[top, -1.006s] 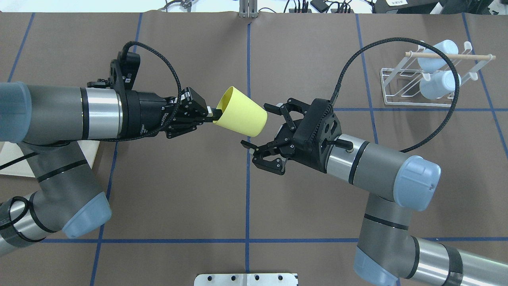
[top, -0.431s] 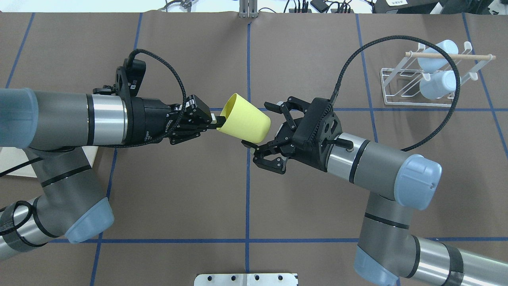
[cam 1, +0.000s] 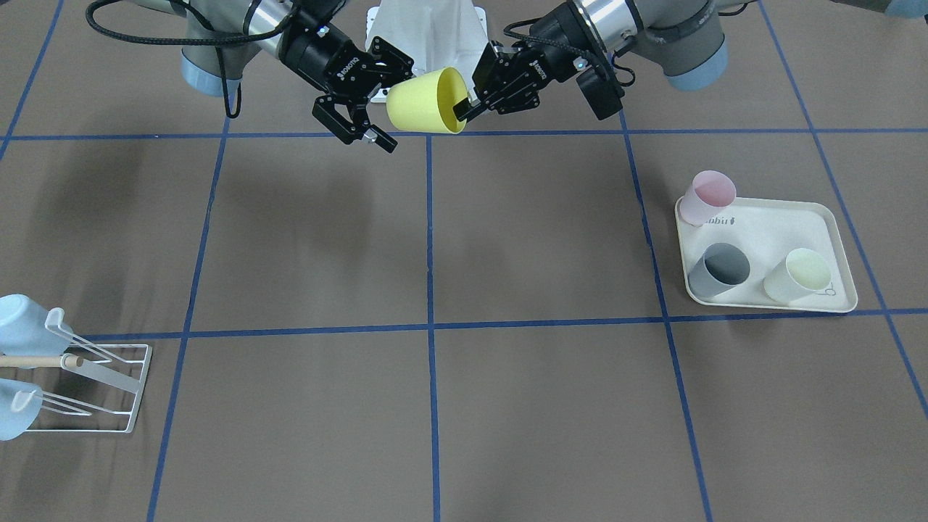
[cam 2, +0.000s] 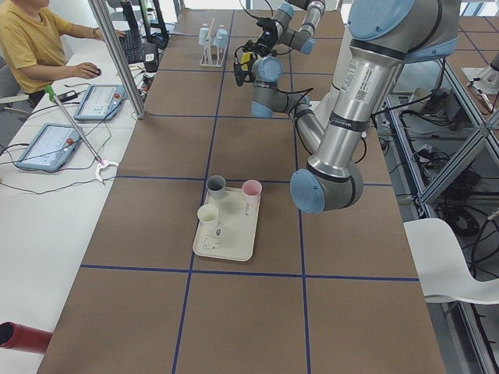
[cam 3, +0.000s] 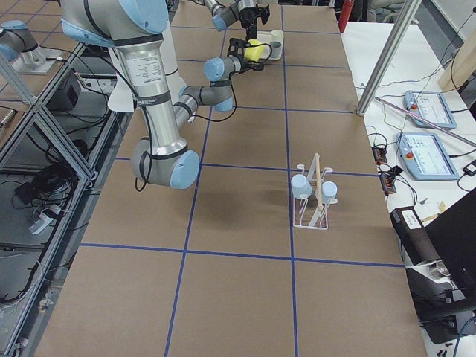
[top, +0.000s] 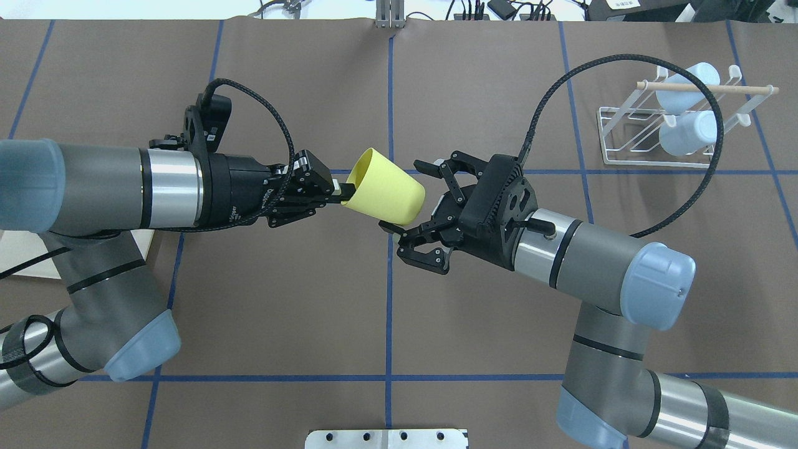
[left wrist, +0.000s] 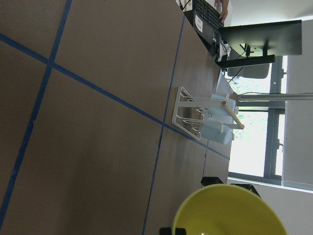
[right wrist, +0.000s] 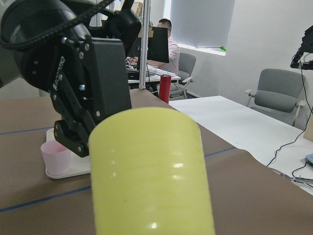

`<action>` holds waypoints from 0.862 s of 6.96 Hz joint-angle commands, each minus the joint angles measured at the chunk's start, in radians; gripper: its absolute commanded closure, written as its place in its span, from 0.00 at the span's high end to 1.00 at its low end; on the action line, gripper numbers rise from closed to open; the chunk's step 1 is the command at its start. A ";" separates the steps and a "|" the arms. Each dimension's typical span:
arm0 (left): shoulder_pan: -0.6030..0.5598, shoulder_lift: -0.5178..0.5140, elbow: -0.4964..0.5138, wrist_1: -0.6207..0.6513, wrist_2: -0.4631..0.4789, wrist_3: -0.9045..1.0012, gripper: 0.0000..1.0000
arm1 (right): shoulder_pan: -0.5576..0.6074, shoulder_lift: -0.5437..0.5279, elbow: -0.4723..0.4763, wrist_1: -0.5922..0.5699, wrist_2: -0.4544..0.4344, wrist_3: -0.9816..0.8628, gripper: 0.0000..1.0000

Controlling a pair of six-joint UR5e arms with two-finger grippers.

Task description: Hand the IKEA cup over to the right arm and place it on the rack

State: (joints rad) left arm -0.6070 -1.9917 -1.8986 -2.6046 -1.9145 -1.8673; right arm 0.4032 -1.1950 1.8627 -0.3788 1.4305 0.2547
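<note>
Nearest in the view that faces the robot, at the lower left of the frame, the small white wire rack (cam 1: 107, 370) with a light wooden rod (cam 1: 32, 360) through it stands on the brown surface (cam 1: 536, 239) marked with blue tape lines. Two pale blue plastic cups (cam 1: 22, 328) hang on its prongs. Further back, at the middle right, a cream rectangular tray (cam 1: 779, 225) carries a grey cup (cam 1: 718, 270) and a pale green cup (cam 1: 797, 275) side by side, and a pink cup (cam 1: 707, 196) at its upper left corner. Farthest, at the top centre, the bright yellow plastic cup (cam 1: 420, 101) is in the air on its side, well apart from the rack. The left hand (cam 1: 464, 110), coming from the upper right, is clamped on its rim, with one finger inside the mouth. The right hand (cam 1: 384, 101), from the upper left, has its fingers apart around the closed end of the cup; if they touch it, I cannot tell.
</note>
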 commanded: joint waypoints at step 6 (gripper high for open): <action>0.000 -0.019 0.029 0.000 0.000 0.016 0.00 | -0.006 0.002 0.000 0.000 -0.002 -0.003 0.91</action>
State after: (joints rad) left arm -0.6074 -2.0048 -1.8743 -2.6047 -1.9144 -1.8518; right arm 0.3976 -1.1939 1.8623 -0.3789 1.4284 0.2516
